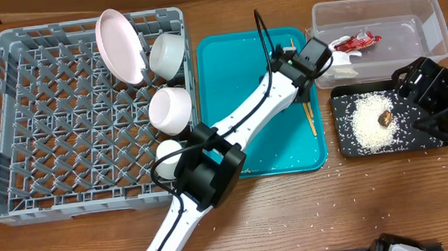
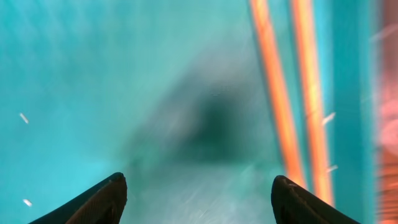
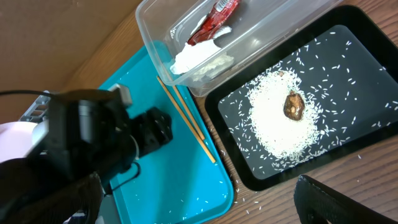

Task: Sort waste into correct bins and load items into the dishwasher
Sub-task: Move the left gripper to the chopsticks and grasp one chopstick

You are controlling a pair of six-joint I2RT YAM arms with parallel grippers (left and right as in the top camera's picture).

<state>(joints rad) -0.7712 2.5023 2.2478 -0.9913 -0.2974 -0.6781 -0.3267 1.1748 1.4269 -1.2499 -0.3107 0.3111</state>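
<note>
One brown wooden tabletop (image 1: 377, 201) is seen beneath everything. Its left part is taken up by the large square grey plastic dish rack (image 1: 63, 139) with lattice bottom. A flat teal serving tray (image 1: 227, 68) is laid at the middle of the tabletop, just beside the rack. A clear rectangular plastic tub (image 1: 435, 26) is set at the far right corner, and a shallow black rectangular tray (image 1: 347, 143) is placed just in front of it.

The left gripper (image 2: 198, 186) is held low over the teal tray's right side, its jaws apart with nothing between them. The right gripper (image 3: 198, 180) is held over the black tray's right edge, jaws spread wide and empty.

A round pale pink plate (image 1: 119, 45) is propped on edge, tilted, at the rack's far wall. One white bowl (image 1: 167, 53) is lodged in the rack's far right corner, a second white bowl (image 1: 170, 108) lies against its right wall, and a small white cup (image 1: 168, 153) is found nearer the front, partly hidden by the left arm.

A pair of thin wooden chopsticks (image 3: 186, 121) is laid side by side along the teal tray's right edge. A crumpled red-and-white wrapper (image 3: 214, 18) and a white paper scrap (image 3: 196, 59) are contained in the tub. Loose white rice grains (image 3: 267, 118) are heaped in the black tray, with a small brown food lump (image 3: 294, 104) resting on them; stray grains are scattered on the tabletop.
</note>
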